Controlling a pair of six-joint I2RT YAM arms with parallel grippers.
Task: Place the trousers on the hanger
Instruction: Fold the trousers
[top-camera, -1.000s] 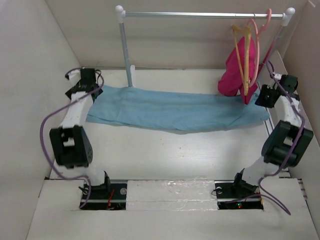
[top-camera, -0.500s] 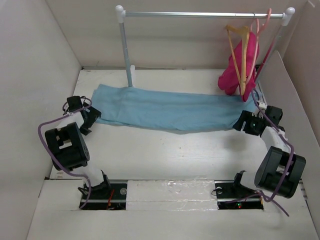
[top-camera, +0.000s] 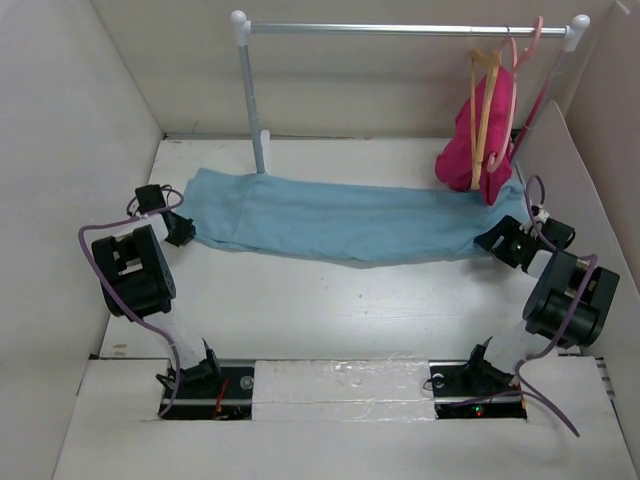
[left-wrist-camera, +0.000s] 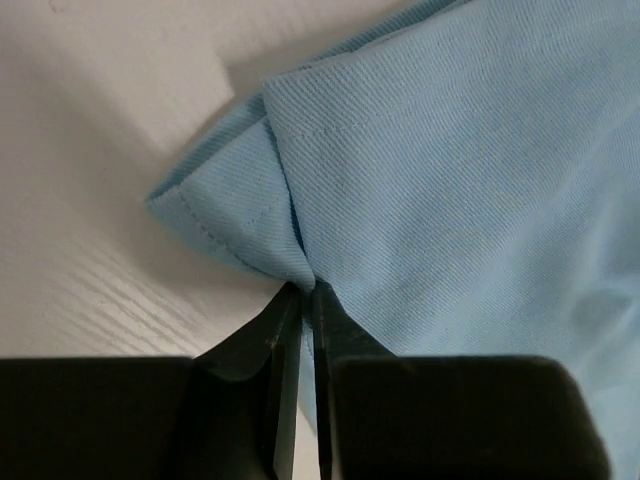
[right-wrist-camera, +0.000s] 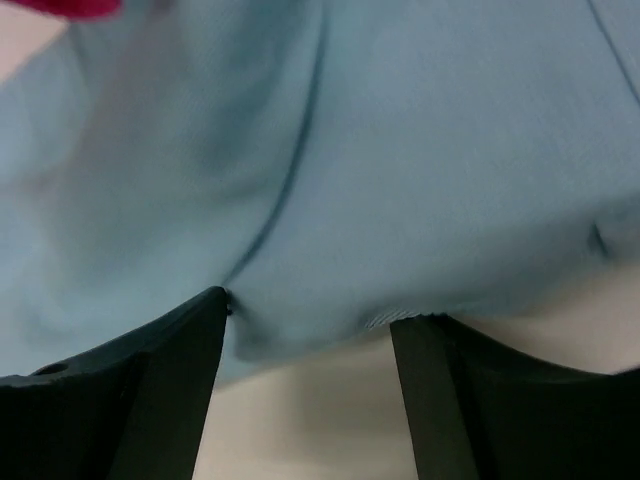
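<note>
Being pressed together after standing spread a second ago, the left pincer (left-wrist-camera: 305, 298) is now pinching a hem corner of the trousers (left-wrist-camera: 450, 180). The right pincer (right-wrist-camera: 310, 325) is closing at the opposite end. The trousers are lying flat across the worktop (top-camera: 330, 310), below the hanger (top-camera: 481, 120) at upper right. A lift is probably being prepared.

The trousers (top-camera: 340, 220) are sprawled across the table (top-camera: 330, 310), just in front of the rail (top-camera: 400, 30). Up at its right end hangs the hanger (top-camera: 483, 110).

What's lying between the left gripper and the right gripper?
The trousers stretch across the table from the left gripper to the right gripper, shown in the top view.
</note>
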